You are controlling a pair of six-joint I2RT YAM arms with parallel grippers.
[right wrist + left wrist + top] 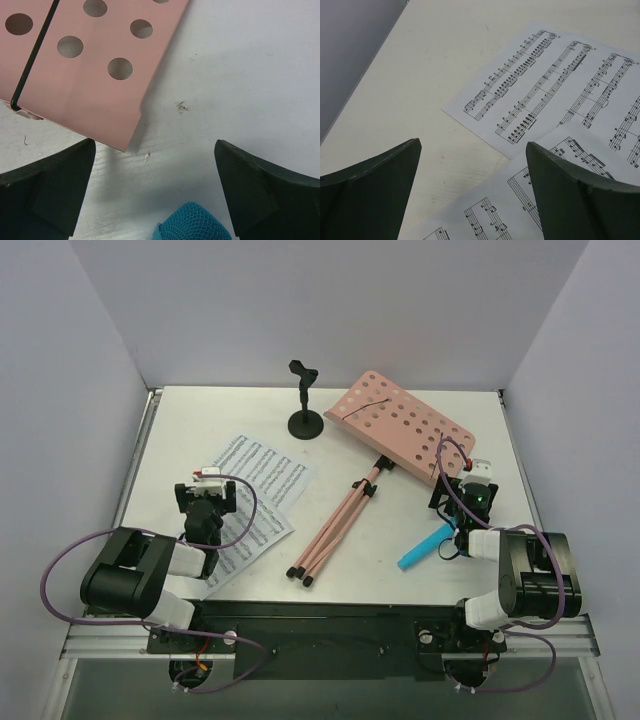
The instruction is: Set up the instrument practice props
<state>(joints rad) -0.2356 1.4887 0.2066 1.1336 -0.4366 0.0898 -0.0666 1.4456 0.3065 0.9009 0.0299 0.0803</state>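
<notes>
The pink music stand lies flat on the table, its hole-punched desk (400, 425) at the back right and its folded thin legs (335, 525) pointing to the near centre. Two white sheets of printed music (262, 475) (245, 535) overlap at the left. My left gripper (207, 480) is open and empty just above the sheets; its wrist view shows the far sheet (545, 85) and near sheet (490, 200) between the jaws (472, 145). My right gripper (458, 485) is open and empty at the desk's near corner (90, 75), with a black wire page holder (32, 60) across the desk.
A blue microphone (425, 547) lies just left of my right wrist; its mesh head (192, 222) shows low between the right jaws. A black microphone stand (305, 405) stands upright at the back centre. White walls close the table on three sides.
</notes>
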